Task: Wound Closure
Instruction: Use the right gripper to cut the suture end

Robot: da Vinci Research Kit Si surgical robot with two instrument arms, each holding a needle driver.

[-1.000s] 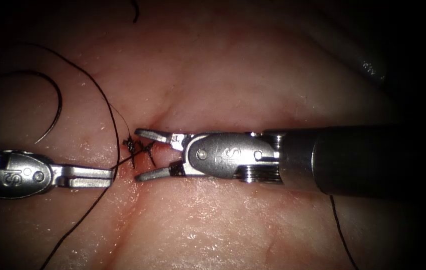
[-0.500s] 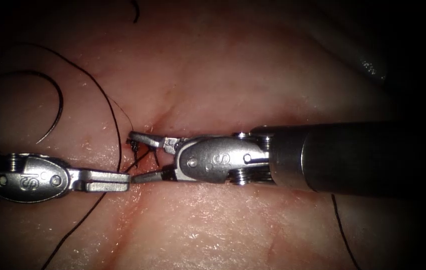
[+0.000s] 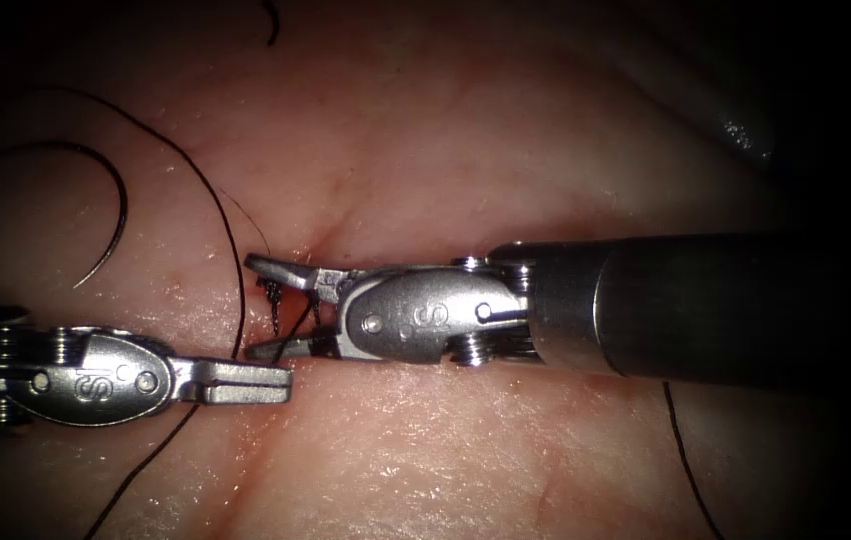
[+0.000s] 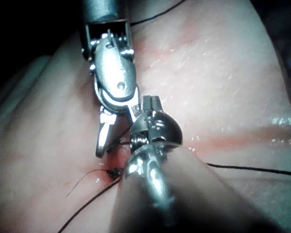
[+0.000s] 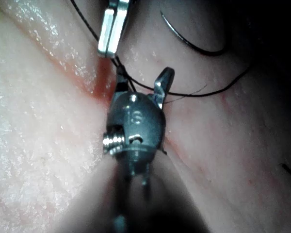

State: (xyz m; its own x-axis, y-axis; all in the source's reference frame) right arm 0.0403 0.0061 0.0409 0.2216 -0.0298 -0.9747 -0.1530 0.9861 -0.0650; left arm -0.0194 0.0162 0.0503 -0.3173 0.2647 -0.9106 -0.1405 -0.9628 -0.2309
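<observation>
Tissue (image 3: 505, 130), the pale pink pork belly with red fluid (image 3: 275, 420) along its cut, carries a small dark knot of thread (image 3: 272, 295) partway along the cut. The right arm's silver end effector (image 3: 263, 308) reaches across the cut from the right with its two jaws spread, one above and one below the knot, so that the short thread tails stand between them; it holds nothing. That placement suits a tool bracketing the strands at the knot, judging by how they cross its gap. The left arm's silver end effector (image 3: 270, 383) sits just below and left of the knot, jaws pressed together. A long black thread (image 3: 235, 300) runs past its tip, and whether the jaws pinch it cannot be made out. The thin curved steel needle (image 3: 110, 225) lies free on the tissue well to the left of the cut, held by neither tool and not in the tissue, parked clear of the knot work. A short cut end of thread (image 3: 271, 22) lies further up the tissue.
</observation>
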